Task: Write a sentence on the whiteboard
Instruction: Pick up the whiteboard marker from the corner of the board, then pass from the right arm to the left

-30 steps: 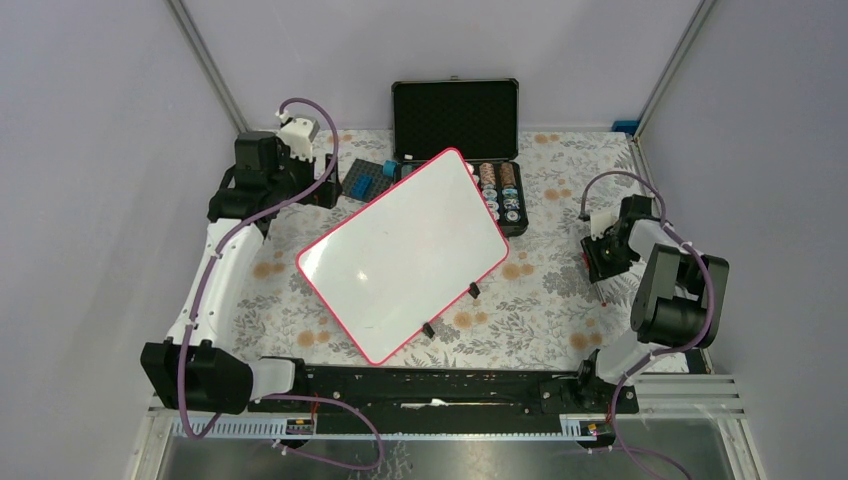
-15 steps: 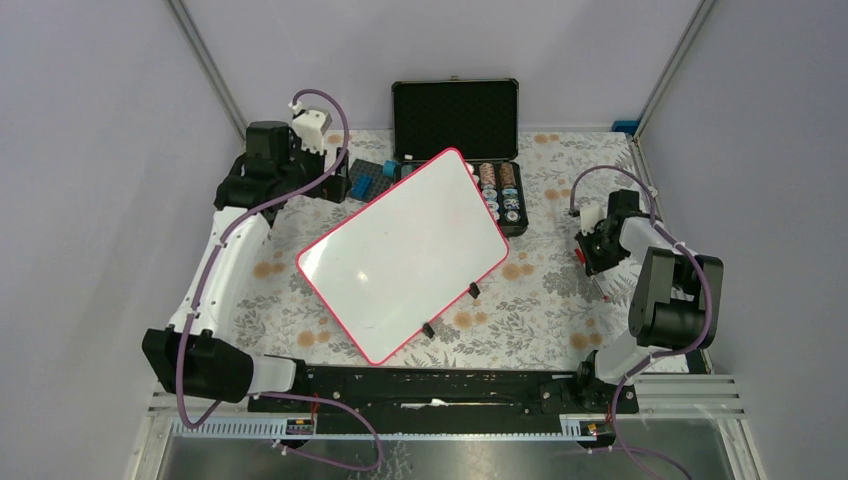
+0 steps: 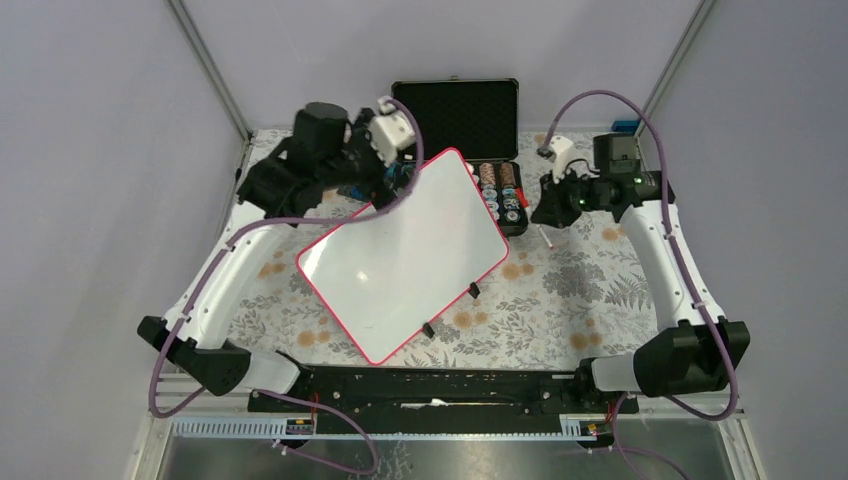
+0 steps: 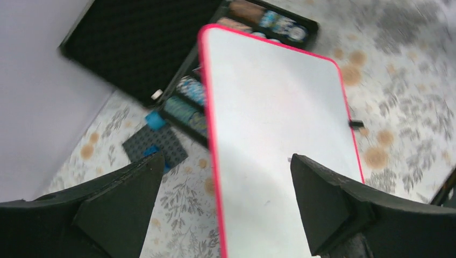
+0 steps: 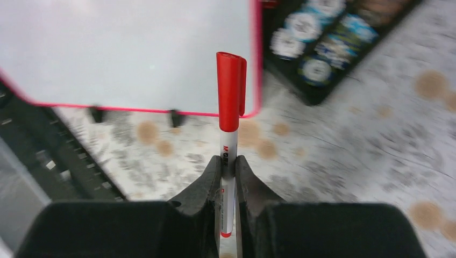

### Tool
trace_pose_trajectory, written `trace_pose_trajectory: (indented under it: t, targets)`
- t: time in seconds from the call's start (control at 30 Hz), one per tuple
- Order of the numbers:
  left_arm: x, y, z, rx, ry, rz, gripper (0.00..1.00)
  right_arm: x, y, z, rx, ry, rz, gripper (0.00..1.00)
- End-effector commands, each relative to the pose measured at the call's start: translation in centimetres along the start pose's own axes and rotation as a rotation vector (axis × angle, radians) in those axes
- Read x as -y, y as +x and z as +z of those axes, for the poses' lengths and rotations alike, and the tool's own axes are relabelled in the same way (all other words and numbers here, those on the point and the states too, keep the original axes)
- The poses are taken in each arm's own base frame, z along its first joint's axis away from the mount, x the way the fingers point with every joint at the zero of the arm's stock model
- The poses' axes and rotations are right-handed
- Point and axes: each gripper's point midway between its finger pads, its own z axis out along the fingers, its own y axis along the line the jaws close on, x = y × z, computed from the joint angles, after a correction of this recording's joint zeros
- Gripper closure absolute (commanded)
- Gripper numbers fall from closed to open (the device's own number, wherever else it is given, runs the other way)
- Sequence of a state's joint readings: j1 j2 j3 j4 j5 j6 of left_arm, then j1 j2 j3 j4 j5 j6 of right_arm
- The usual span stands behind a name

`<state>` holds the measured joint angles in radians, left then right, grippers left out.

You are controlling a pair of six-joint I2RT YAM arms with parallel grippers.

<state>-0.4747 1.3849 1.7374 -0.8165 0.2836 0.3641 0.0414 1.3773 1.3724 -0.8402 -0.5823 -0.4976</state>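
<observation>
Whiteboard (image 3: 400,255) lying partly over the chip case on the flowered tablecloth (image 3: 560,300), its pink long edge running below the gap of the left gripper (image 4: 226,161), whose fingers (image 4: 123,204) hang spread wide, touching nothing. Beyond those fingertips, an open black case (image 3: 455,115) of chips. Right gripper (image 5: 228,169) pressed tight on the white barrel of a marker (image 5: 228,107), red cap sticking out past the fingertips, the board's clipped edge beyond it.

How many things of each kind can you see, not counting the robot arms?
whiteboard: 1
red marker: 1
black case of chips: 1
dark studded plate: 1
small blue thing at the back corner: 1
Total: 5
</observation>
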Motion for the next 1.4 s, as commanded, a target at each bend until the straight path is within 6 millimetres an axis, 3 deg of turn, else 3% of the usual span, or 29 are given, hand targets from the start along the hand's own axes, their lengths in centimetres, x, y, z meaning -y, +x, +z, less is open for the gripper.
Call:
trace_pose_trajectory:
  t: [0.0, 0.1, 0.27, 0.4, 0.5, 0.77, 1.0, 1.3, 1.37]
  targets:
    - [5.3, 0.7, 1.3, -0.061, 0.134, 0.310, 0.01, -8.9, 0.2, 0.0, -0.038, -0.304, 0.085, 1.00]
    - [8.8, 0.3, 1.8, -0.090, 0.200, 0.473, 0.01, -12.1, 0.7, 0.1, -0.060, -0.427, 0.113, 1.00]
    - [12.0, 1.7, 1.5, -0.155, 0.323, 0.691, 0.03, -16.3, 2.2, 0.1, -0.106, -0.601, 0.141, 1.00]
    - [15.0, 3.0, 1.8, -0.173, 0.366, 0.851, 0.07, -19.0, 3.3, 0.2, -0.156, -0.706, 0.162, 1.00]
    - [16.8, 2.5, 2.0, -0.111, 0.380, 0.900, 0.12, -20.5, 4.0, 0.0, -0.183, -0.757, 0.161, 1.00]
    - [20.9, 4.2, 1.7, -0.083, 0.537, 0.991, 0.22, -22.3, 4.7, -0.4, -0.200, -0.815, 0.153, 1.00]
    - [22.2, 5.6, 2.7, -0.114, 0.559, 0.951, 0.29, -23.6, 5.1, -1.2, -0.214, -0.848, 0.116, 1.00]
    - [23.4, 7.1, 3.6, -0.126, 0.545, 0.960, 0.56, -24.4, 5.2, -1.6, -0.218, -0.878, 0.093, 1.00]
    - [23.5, 7.1, 3.7, -0.123, 0.543, 0.948, 0.66, -24.5, 5.3, -1.8, -0.214, -0.880, 0.089, 1.00]
